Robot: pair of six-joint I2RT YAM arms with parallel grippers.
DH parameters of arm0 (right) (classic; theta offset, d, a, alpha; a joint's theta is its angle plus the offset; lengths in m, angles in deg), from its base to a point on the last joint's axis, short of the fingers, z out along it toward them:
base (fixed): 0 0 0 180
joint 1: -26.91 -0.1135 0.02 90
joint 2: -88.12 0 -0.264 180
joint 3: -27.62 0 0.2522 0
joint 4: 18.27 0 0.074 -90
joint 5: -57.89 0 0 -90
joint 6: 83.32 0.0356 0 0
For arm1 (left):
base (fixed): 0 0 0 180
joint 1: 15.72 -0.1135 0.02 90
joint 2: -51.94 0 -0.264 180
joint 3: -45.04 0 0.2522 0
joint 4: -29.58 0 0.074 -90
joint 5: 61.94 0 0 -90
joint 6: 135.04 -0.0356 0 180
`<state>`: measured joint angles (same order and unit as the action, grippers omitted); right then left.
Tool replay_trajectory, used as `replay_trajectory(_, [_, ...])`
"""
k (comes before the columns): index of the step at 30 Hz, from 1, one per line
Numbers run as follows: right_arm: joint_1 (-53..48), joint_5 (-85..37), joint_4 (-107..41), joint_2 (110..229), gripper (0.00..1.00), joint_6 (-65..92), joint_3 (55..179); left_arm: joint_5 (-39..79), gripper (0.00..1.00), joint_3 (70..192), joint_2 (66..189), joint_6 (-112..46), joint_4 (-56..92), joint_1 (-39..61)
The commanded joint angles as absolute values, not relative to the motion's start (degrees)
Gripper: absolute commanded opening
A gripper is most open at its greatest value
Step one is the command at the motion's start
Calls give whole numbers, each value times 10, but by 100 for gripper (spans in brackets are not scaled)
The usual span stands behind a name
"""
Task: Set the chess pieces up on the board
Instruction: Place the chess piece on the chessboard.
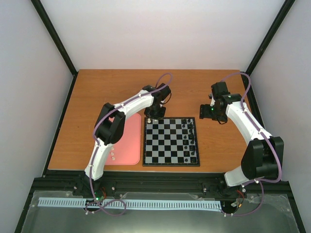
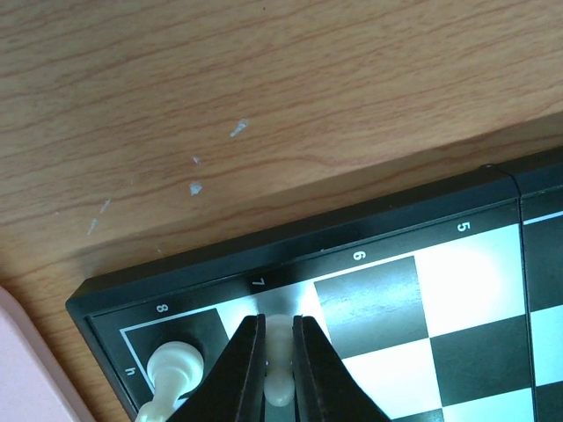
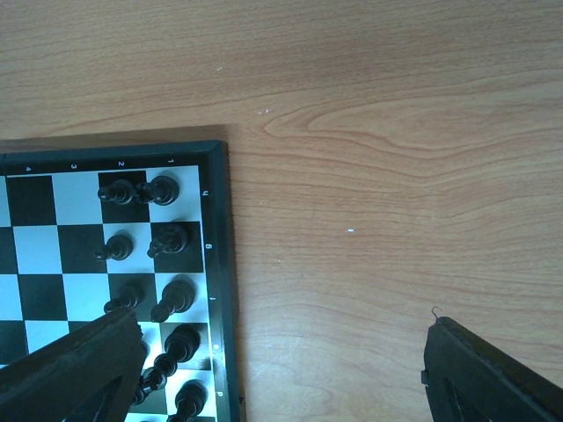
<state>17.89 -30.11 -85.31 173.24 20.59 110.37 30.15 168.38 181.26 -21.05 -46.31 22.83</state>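
The board lies at mid-table, with black pieces along its right side. My left gripper hovers at the board's far-left corner. In the left wrist view it is shut on a small white chess piece, held over the pale square by the "7" mark. Another white piece stands on the dark corner square beside it. My right gripper hangs beyond the board's far-right corner. Its jaws stand wide open over bare wood, with nothing between them. Loose white pieces lie on the pink tray.
The pink tray lies against the board's left edge, and its corner shows in the left wrist view. Black pieces fill the two files by the board's right border. Bare wooden table stretches behind the board.
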Motion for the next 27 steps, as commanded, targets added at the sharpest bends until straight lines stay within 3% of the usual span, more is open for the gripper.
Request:
replay_trajectory(1, [185, -305, -850, 1732, 100, 200, 1104, 316, 5, 1709, 1827, -224, -478, 234])
replay_trajectory(16, [185, -303, -850, 1732, 100, 199, 1104, 312, 8, 1694, 1835, -223, -464, 234])
replay_trajectory(27, [185, -303, -851, 1731, 100, 199, 1105, 317, 19, 1689, 1837, -224, -460, 234])
